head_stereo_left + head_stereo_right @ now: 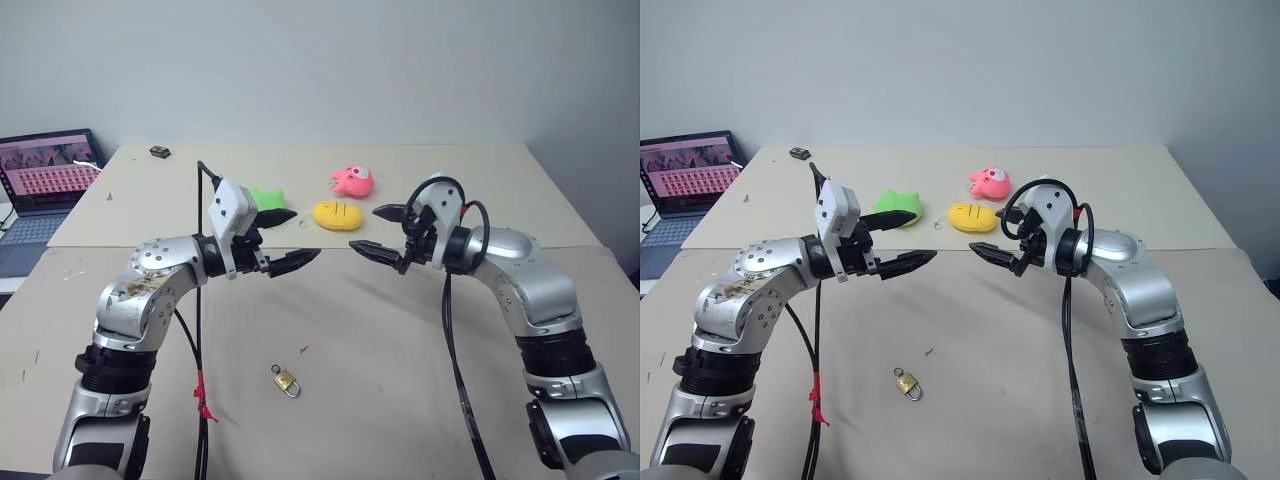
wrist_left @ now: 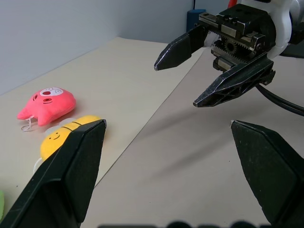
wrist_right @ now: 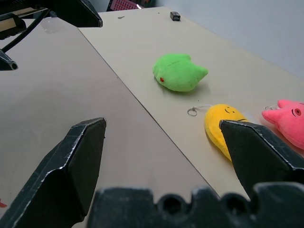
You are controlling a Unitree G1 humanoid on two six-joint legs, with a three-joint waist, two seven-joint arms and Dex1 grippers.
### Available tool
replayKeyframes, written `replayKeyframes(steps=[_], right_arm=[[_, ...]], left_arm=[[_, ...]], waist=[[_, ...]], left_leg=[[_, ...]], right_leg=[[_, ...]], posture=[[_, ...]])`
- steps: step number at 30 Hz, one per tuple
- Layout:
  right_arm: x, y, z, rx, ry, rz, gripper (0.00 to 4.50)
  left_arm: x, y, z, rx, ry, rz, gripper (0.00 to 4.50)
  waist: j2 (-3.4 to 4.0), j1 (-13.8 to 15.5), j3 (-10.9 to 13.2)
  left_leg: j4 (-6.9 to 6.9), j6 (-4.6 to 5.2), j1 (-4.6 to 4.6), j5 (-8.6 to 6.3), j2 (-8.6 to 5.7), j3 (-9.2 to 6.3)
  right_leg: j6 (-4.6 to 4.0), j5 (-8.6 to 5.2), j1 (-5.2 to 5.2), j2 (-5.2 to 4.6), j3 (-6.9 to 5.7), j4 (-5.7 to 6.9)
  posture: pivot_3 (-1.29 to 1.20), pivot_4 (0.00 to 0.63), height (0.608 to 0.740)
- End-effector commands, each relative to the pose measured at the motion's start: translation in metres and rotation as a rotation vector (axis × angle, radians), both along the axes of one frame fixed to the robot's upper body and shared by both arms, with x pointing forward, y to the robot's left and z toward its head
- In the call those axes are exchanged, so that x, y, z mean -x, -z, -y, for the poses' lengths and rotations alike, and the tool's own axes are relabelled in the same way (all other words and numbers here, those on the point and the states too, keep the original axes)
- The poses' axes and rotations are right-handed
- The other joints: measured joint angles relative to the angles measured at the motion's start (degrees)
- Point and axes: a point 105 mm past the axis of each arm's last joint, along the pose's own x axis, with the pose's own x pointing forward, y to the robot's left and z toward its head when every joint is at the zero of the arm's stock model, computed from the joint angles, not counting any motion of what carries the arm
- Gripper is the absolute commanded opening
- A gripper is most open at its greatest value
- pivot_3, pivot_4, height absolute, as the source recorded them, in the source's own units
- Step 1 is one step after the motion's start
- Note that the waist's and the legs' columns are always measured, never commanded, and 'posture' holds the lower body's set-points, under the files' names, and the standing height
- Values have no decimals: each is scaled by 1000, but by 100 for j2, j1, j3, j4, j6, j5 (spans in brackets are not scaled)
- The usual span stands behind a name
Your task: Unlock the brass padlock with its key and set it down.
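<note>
The brass padlock lies by itself on the near table, below and between my two arms. I cannot make out its key. My left gripper hangs in the air above the table with its jaws open and nothing in them. My right gripper faces it from the right at about the same height, also open and empty, with a short gap between the two. In the left wrist view the right gripper shows beyond my own left fingertips. Both grippers are well above and behind the padlock.
On the far table sit a green plush, a yellow oval plush and a pink plush. A small black object lies near its back edge. A laptop stands at far left. Black cables hang from both arms.
</note>
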Motion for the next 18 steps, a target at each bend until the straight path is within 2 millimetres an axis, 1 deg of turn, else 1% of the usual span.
replayKeyframes(steps=[1,4,5,7,9,12,18], right_arm=[[9,-16,3,16,-42,31,4500],[32,-8,5,47,-160,-65,4500],[37,-7,4,51,-184,-85,4500],[44,-5,5,63,-211,-112,4500],[50,0,5,74,-231,-139,4500],[54,4,6,82,-237,-156,4500],[59,13,16,76,-178,-165,4500]], left_arm=[[12,-7,1,-25,96,37,4453],[41,7,3,-110,267,21,4453],[46,11,3,-130,295,15,4453],[53,18,2,-171,342,5,4453],[59,30,-2,-253,397,7,4453],[63,42,-4,-307,448,-1,4453],[80,83,5,-478,661,60,4453]], waist=[[0,0,0],[8,-3,-2],[8,-1,-3],[8,5,-2],[8,5,-2],[8,7,-1],[8,22,-1]], left_leg=[[0,0,0,0,0,0],[-3,0,-6,0,-1,1],[-3,1,-1,-1,0,2],[-5,6,-4,-4,1,1],[-5,6,-4,-4,1,0],[-6,6,9,-4,1,2],[-5,1,11,0,1,5]], right_leg=[[0,0,0,0,0,0],[0,0,-6,0,0,-2],[0,0,-2,-1,0,-1],[-1,-1,-2,-1,-3,-11],[-1,-1,-2,0,-3,-14],[-2,-2,8,1,-2,-49],[1,-2,9,1,-1,-46]], posture=[[0,150,657],[0,150,657],[0,150,657],[0,150,657],[0,150,657],[0,150,657],[0,150,657]])
